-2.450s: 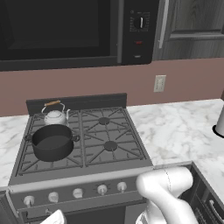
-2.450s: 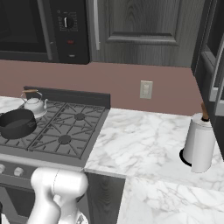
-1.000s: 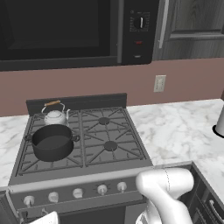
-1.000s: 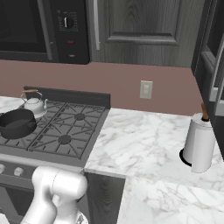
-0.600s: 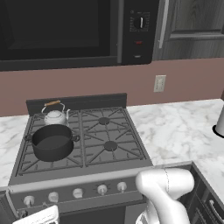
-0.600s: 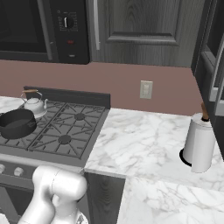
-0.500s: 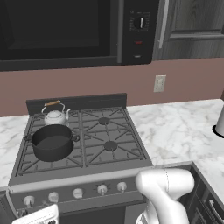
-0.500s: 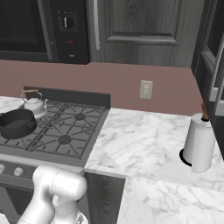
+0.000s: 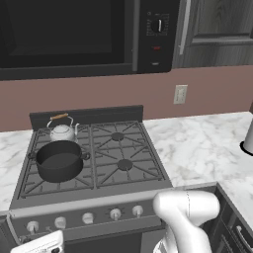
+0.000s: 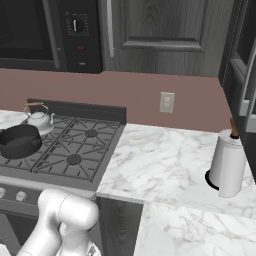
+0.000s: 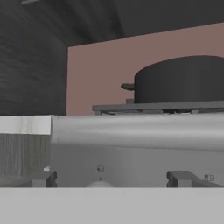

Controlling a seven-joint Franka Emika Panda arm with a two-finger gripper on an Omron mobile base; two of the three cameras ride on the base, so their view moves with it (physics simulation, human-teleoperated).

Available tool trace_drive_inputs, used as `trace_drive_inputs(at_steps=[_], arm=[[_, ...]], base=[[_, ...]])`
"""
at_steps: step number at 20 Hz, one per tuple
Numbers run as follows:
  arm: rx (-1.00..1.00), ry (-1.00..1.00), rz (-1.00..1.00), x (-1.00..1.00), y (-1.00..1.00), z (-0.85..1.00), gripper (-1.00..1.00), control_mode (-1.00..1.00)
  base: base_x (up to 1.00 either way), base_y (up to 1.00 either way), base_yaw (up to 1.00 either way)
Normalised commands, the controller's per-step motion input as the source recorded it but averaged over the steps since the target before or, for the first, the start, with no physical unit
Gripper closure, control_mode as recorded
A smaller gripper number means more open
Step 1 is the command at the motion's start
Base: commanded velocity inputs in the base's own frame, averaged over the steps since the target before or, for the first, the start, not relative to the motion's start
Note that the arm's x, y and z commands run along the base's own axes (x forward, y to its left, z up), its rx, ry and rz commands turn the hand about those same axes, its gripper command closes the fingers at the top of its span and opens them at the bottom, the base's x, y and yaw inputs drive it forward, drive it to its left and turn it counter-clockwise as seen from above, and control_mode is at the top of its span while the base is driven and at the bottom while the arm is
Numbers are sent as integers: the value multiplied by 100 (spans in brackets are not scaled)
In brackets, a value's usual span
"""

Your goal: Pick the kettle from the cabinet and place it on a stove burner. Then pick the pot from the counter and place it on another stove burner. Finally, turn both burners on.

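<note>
**Claw wide apart at the stove front, pot and kettle both on burners**

From the left base view I am seeing the pot (image 9: 59, 160) sitting on the front-left burner and the kettle (image 9: 63, 131) just behind it on the back-left one. The kettle's handle is arching over it with the wood grip running left to right, and its spout is pointing right. The right-hand burners (image 9: 117, 137) are lying open. My hand is cut off at the bottom-left corner, below the knobs (image 9: 115, 213).

From the right base view the pot (image 10: 20, 141) is partly cropped by the left edge, and the kettle (image 10: 39, 119) is standing behind it. The counter (image 10: 165, 160) is stretching rightward to a paper towel roll (image 10: 228, 164).

Through the hand view I am looking level at the stove's steel front. The gripper (image 11: 113, 178) fingers are standing far apart, holding nothing. One knob between them is mostly hidden. The pot (image 11: 181, 80) is looming above on the grate.
</note>
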Motion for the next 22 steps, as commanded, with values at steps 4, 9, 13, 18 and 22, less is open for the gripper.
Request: trace_drive_inputs(at_steps=[4,9,13,18,22], arm=[[5,0,-3,0,2,-4,-100,-100],[3,0,-4,1,8,-12,-100,-100],[1,0,-3,3,12,-18,-100,-100],[1,1,-3,13,6,-13,-100,-100],[2,2,-1,16,0,-11,-100,-100]], base=[[0,0,0],[0,0,0],[0,0,0],[0,0,0],[0,0,0]])
